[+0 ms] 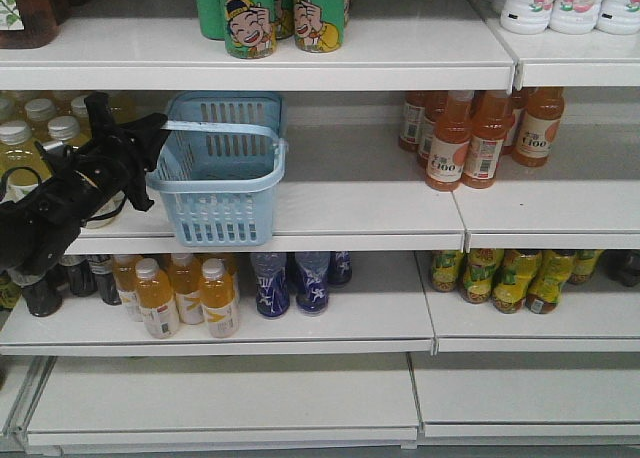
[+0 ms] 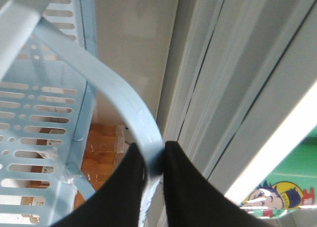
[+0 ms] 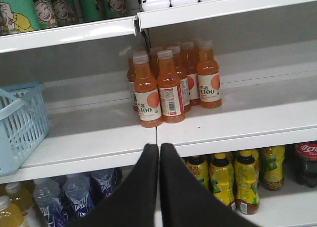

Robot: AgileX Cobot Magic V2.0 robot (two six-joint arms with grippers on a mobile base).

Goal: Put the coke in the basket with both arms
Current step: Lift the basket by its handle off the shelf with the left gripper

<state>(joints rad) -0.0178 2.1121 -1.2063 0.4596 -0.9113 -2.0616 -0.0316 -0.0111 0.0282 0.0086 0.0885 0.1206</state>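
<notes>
A light blue plastic basket (image 1: 220,178) hangs partly off the front of the middle shelf. My left gripper (image 1: 150,130) is shut on the basket handle (image 2: 126,95); the wrist view shows the handle pinched between the black fingertips (image 2: 154,155). The basket also shows at the left edge of the right wrist view (image 3: 20,125). A coke bottle (image 3: 306,162) with a red label stands on the lower shelf at the far right. My right gripper (image 3: 159,148) is shut and empty in front of the middle shelf edge. It is out of the front view.
Orange C100 bottles (image 1: 470,138) stand on the middle shelf (image 1: 380,213) to the right of the basket. Yellow-orange juice bottles (image 1: 185,293) and blue water bottles (image 1: 290,283) stand below it, yellow-green bottles (image 1: 510,278) at the lower right. Green cans (image 1: 275,13) stand on the top shelf.
</notes>
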